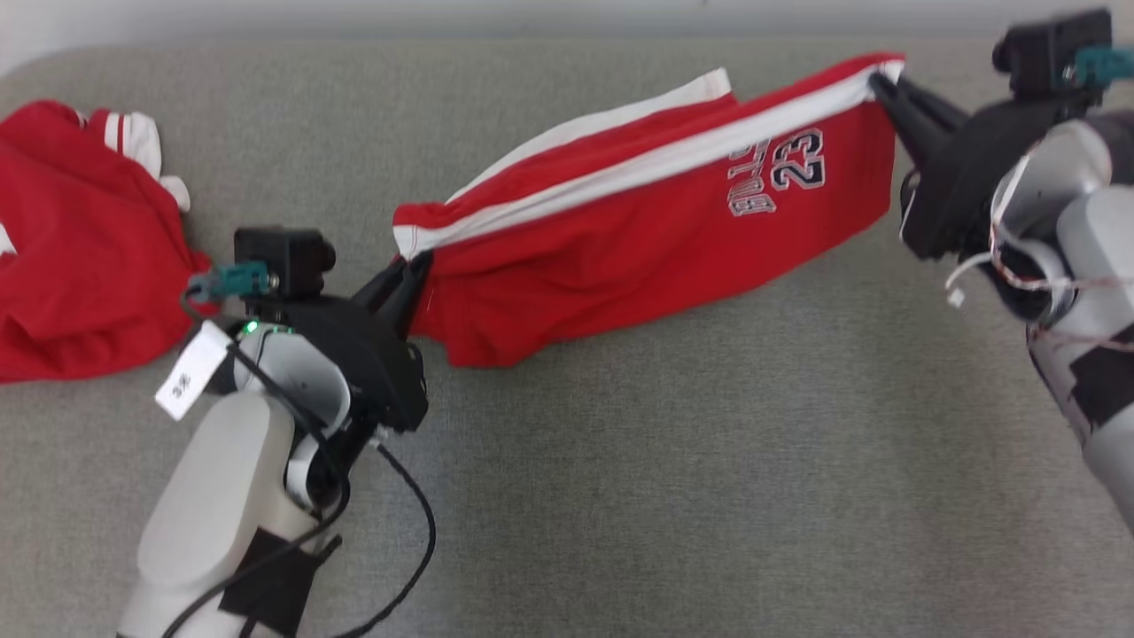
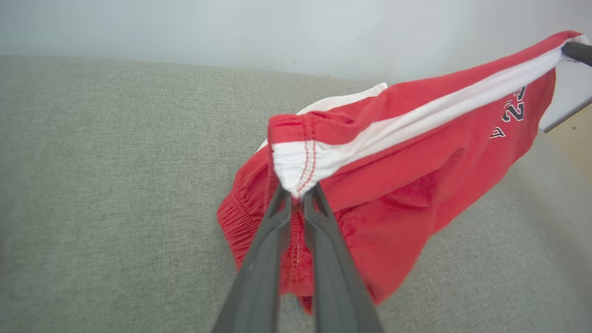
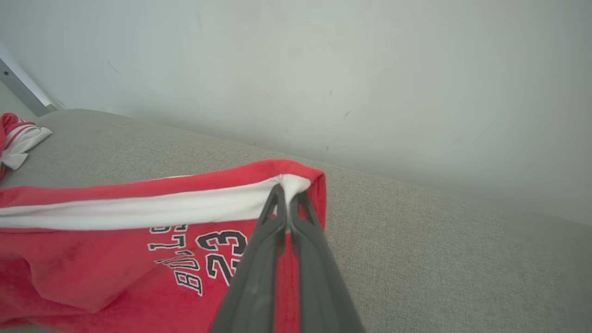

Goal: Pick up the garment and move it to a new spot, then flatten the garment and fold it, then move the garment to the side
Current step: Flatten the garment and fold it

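You are looking at a wide grey cloth surface (image 1: 620,496) (soft, like a sofa seat). A red and white garment (image 1: 71,257) lies bunched up on its left end. The red shorts (image 1: 620,239) sag down to its middle.

The left arm (image 1: 213,505) stands at the near left, its pale forearm angled up and to the right. The left gripper (image 1: 415,266) has its two dark fingers pressed together on the left end of the garment (image 1: 638,230). The right arm (image 1: 1085,257) enters at the right edge and reaches farther away, the right gripper (image 1: 883,87) pointing left with its fingers likewise pinched tight on the garment's far right corner.
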Available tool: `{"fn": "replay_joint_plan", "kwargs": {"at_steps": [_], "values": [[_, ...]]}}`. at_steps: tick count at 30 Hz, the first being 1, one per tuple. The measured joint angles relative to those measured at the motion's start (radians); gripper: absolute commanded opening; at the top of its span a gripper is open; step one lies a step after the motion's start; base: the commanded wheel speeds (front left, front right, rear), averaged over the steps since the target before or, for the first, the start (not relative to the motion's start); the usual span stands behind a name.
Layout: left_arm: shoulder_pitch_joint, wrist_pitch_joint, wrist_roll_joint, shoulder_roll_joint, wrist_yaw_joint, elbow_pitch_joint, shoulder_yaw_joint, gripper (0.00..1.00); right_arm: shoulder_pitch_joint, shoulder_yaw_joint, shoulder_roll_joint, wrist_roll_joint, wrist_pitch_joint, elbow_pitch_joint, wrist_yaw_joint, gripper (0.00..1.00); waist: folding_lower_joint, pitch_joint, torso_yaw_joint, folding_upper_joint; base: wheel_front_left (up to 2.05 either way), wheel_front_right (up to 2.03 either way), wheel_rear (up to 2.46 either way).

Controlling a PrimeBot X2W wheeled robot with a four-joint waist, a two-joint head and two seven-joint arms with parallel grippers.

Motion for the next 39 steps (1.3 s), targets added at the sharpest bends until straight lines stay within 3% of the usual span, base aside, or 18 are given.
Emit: {"fn": "replay_joint_plan", "kwargs": {"at_steps": [11, 19, 20, 21, 22, 23, 39], "values": [[-0.204, 0.027, -0.022, -0.045, 0.000, 0.135, -0.010, 0.00, -0.213, 0.039, 0.010, -0.033, 0.027, 0.168, 0.007, 0.00, 0.0000, 0.133, 0.060, 0.0000, 0.00, 0.00, 0.00], [-0.286, 0.006, -0.040, -0.059, -0.001, 0.227, -0.029, 0.00, -0.305, 0.067, 0.044, -0.052, -0.018, 0.286, 0.008, 0.00, -0.0001, 0.202, 0.108, 0.0001, 0.00, 0.00, 0.00], [-0.288, 0.002, -0.041, -0.059, -0.001, 0.239, -0.034, 0.00, -0.308, 0.073, 0.051, -0.054, -0.020, 0.301, 0.008, 0.08, -0.0001, 0.207, 0.113, 0.0001, 0.00, 0.00, 0.00], [-0.291, -0.005, -0.043, -0.060, -0.001, 0.251, -0.037, 0.38, -0.312, 0.077, 0.056, -0.058, -0.028, 0.316, 0.008, 0.31, -0.0001, 0.211, 0.118, 0.0001, 0.00, 0.00, 0.00], [-0.297, -0.013, -0.046, -0.060, -0.001, 0.263, -0.037, 1.00, -0.313, 0.082, 0.062, -0.058, -0.037, 0.328, 0.008, 0.78, -0.0001, 0.214, 0.121, 0.0000, 0.00, 0.00, 0.00], [-0.301, -0.019, -0.048, -0.061, -0.001, 0.271, -0.039, 1.00, -0.313, 0.084, 0.067, -0.058, -0.045, 0.342, 0.008, 1.00, -0.0001, 0.217, 0.124, 0.0000, 0.00, 0.00, 0.00], [-0.277, -0.234, -0.057, -0.061, -0.001, 0.342, -0.047, 1.00, -0.254, 0.148, 0.050, 0.002, -0.199, 0.407, 0.008, 1.00, -0.0003, 0.148, 0.113, -0.0002, 0.00, 0.00, 0.00]]}}
